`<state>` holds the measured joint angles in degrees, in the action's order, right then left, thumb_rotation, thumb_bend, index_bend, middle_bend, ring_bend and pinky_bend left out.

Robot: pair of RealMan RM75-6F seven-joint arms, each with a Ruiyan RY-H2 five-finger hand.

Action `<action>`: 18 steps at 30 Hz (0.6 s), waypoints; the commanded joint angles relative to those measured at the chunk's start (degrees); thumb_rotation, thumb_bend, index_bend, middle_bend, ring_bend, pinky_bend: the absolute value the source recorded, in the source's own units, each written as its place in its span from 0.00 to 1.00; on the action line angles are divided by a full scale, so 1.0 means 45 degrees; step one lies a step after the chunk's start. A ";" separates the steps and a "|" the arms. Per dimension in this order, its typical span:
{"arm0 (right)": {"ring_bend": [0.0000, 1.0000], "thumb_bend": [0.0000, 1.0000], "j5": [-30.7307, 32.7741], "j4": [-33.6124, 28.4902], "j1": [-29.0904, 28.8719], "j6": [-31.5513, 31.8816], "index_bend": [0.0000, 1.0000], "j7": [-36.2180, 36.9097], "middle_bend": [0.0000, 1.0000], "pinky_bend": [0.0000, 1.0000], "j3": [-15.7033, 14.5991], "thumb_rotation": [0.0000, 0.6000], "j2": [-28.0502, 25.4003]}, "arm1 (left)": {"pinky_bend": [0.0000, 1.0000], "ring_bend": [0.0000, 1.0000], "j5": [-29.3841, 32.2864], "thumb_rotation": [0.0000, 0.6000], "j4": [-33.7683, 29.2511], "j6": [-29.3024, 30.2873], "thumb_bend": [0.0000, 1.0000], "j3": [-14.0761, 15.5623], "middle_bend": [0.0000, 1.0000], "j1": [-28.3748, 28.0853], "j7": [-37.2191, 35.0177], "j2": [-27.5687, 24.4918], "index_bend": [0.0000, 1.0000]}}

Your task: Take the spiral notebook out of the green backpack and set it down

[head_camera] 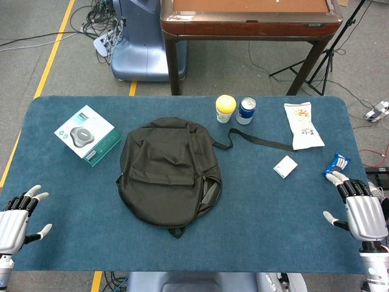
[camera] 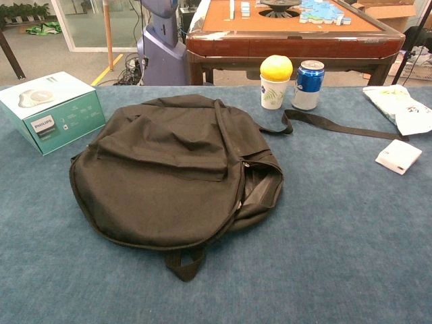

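Left hand [head_camera: 17, 213] at lower left edge of desk [head_camera: 73, 243], fingers spread, holding nothing. Teal box [head_camera: 87, 134] upper left. Backpack [head_camera: 168, 170] in centre, lying flat, side zipper partly open; notebook not visible. Right hand [head_camera: 358, 205] lower right, also empty, fingers apart.

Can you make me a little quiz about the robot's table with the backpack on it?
1. True or false: the left hand is holding the backpack.
2. What stands beside the blue can: A) cup with a fruit on top, B) teal box, C) snack bag?
3. Fill in: the backpack's zip on its right side is ____.

Key: 1 false, both it and the right hand are empty; 2 A; 3 open.
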<state>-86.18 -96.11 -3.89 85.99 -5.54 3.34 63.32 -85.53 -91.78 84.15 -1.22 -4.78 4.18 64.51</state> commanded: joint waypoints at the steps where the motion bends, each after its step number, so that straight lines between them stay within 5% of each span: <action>1: 0.20 0.03 -0.0061 -0.0034 0.0032 0.0065 0.21 0.0008 0.17 0.21 -0.0013 1.00 -0.0039 | 0.16 0.14 -0.0046 1.00 0.0042 -0.0066 0.16 0.0030 0.11 -0.0034 -0.0026 0.0046 0.23; 18: 0.17 0.03 -0.0030 -0.1520 0.0024 0.0441 0.17 -0.0002 0.16 0.21 0.0483 1.00 -0.1525 | 0.16 0.14 -0.1346 1.00 0.1232 -0.1728 0.16 -0.0398 0.10 -0.2094 -0.1974 0.0929 0.18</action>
<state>-86.53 -102.61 -3.71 87.99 -5.41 5.29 56.79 -90.69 -87.28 77.45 -2.65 -13.03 -3.62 67.85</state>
